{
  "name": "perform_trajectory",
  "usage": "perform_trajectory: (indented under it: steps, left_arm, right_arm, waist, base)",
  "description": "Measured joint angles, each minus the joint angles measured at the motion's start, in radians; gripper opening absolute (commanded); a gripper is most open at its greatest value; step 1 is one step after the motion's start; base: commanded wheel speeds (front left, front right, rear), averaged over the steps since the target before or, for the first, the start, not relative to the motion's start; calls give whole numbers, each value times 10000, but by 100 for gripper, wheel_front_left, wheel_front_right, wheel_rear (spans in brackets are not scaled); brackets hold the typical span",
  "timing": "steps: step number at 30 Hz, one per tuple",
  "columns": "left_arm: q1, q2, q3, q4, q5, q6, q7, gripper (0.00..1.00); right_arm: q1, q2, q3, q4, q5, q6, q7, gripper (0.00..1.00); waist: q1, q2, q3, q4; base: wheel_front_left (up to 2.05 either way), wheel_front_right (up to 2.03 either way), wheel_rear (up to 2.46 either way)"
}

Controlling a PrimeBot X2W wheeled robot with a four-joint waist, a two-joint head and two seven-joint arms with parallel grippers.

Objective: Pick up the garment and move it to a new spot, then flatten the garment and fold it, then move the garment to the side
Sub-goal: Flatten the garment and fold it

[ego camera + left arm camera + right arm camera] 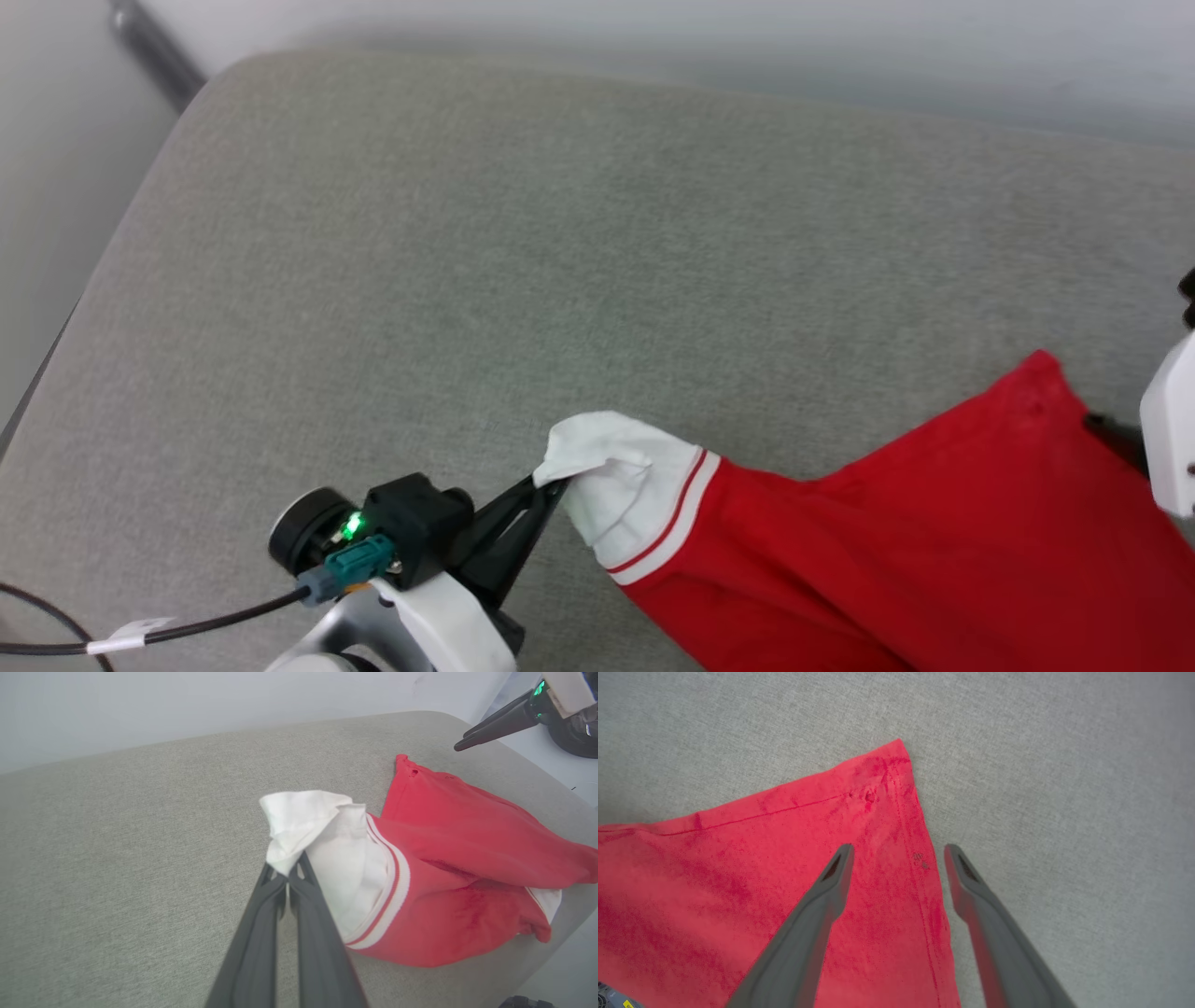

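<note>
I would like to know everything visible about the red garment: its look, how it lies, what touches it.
The garment is a red, soft-looking shirt with a white sleeve end edged by white-and-red striped trim. It lies crumpled on the grey cushion. The left gripper, shut, pinches the sleeve's edge. The right gripper, open, is above a red seamed corner; contact there is unclear.
</note>
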Motion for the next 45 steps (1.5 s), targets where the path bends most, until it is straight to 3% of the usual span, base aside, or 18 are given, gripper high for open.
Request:
perform_trajectory:
  steps: [10,20,21,22,33,45]
  left_arm:
    - [-708,-673,-428,113,334,-345,-29,0]
    - [-898,-938,-504,495,332,-504,-236,0]
    - [-905,-941,-502,535,330,-504,-240,0]
    - [-905,-940,-499,575,322,-504,-242,0]
    - [-900,-550,-238,619,217,-347,-228,0]
    - [-1704,713,746,-25,305,-61,454,0]
  right_arm:
    - [-1095,-372,606,1808,-658,0,759,100]
    - [-1178,-640,828,2036,-736,0,1181,100]
    - [-1177,-640,853,2056,-738,0,1147,47]
    - [-1177,-621,849,2111,-738,0,1028,0]
    - [-1424,-324,918,2681,-276,0,-989,0]
    - [-2139,-755,1206,1601,721,0,-3432,0]
  waist:
    - [1,0,1091,1163]
    - [-3,0,1540,1611]
    - [-3,0,1528,1601]
    - [-3,0,1504,1583]
    - [0,0,638,1031]
    - [-1,0,-1148,-196]
  base:
    - [0,0,0]
    - [0,0,0]
    - [0,0,0]
    - [0,0,0]
    - [0,0,0]
    - [0,0,0]
